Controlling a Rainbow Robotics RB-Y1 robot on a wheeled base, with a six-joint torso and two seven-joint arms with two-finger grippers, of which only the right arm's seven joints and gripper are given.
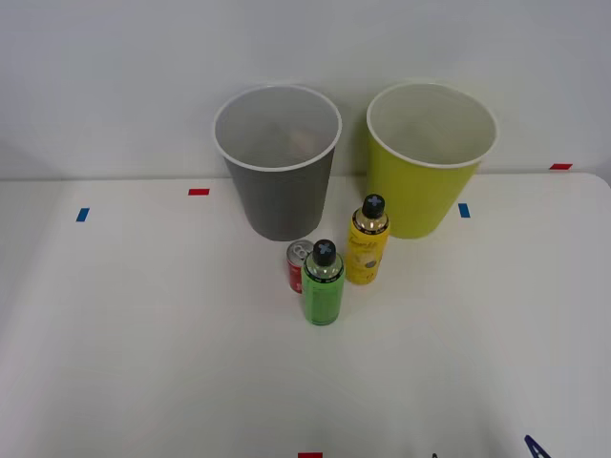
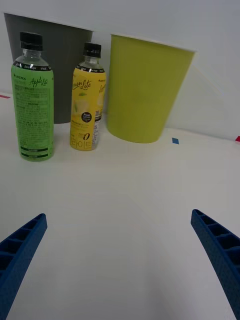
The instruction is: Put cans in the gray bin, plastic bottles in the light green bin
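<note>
A short red can [image 1: 299, 264] with a silver top stands on the white table in front of the gray bin [image 1: 279, 200]. Close beside the can is the green plastic bottle [image 1: 323, 286] [image 2: 32, 100]. The yellow plastic bottle [image 1: 367, 244] [image 2: 88, 102] stands just before the light green bin [image 1: 415, 196] [image 2: 145, 87]. Both bottles are upright with black caps. In the wrist view the gray bin [image 2: 62, 75] rises behind the bottles. My right gripper [image 2: 117, 215] is open and holds nothing, well short of the bottles. One of its blue fingertips [image 1: 535, 447] shows at the table's near right edge.
Both bins stand side by side against the white back wall. Small red and blue tape marks [image 1: 199, 192] dot the table [image 1: 143, 334]. A faint pale shape lies inside the gray bin, too dim to tell what it is.
</note>
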